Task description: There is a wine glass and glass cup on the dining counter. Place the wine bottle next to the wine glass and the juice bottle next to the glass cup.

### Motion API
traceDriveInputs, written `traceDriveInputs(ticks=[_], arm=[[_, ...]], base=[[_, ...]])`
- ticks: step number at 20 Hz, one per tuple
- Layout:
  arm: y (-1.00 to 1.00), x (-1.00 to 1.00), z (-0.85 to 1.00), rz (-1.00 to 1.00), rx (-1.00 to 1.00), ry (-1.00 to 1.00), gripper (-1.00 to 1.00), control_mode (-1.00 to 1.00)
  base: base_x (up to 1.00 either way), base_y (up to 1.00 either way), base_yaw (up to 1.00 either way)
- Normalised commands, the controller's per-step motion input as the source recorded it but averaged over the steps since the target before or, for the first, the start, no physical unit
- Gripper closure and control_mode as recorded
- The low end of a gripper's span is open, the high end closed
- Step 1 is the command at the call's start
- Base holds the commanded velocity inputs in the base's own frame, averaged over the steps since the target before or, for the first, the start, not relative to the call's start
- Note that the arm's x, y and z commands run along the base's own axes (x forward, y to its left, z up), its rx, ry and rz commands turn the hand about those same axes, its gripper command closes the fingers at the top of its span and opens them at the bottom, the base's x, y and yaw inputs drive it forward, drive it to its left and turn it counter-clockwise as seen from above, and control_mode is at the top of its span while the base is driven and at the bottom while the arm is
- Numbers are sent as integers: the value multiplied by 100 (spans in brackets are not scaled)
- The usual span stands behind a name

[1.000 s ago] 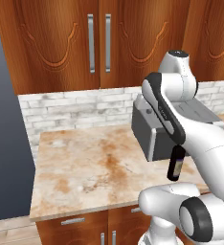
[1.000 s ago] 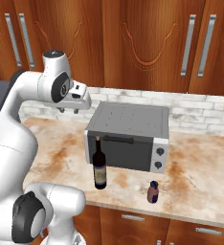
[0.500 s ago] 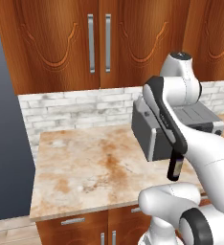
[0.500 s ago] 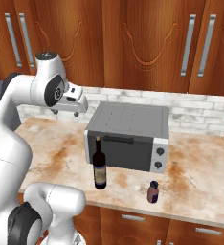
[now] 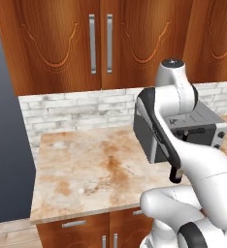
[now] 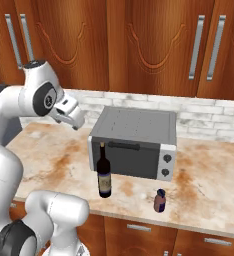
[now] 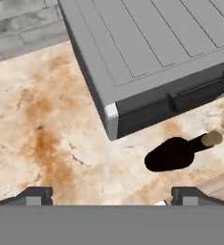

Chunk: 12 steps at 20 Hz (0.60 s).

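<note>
Nothing placed yet: gripper spread and empty, high above wine bottle ahead-right of jaws, juice bottle further off, both beside toaster oven.

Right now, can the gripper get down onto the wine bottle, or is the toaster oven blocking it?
Probably yes. The gripper hangs open, above and to one side of the wine bottle, which stands clear in front of the toaster oven. Nothing covers its neck; the juice bottle stands well apart.
</note>
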Motion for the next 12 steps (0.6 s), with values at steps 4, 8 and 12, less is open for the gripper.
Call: traceDriveInputs(ticks=[4, 8, 12], arm=[[7, -23, -21, -41, 1, 0, -100, -100], [5, -26, -24, -38, 1, 0, -100, -100], [8, -14, -34, -41, -1, -4, -100, -100]], base=[[0, 0, 0], [0, 0, 0], [0, 0, 0]])
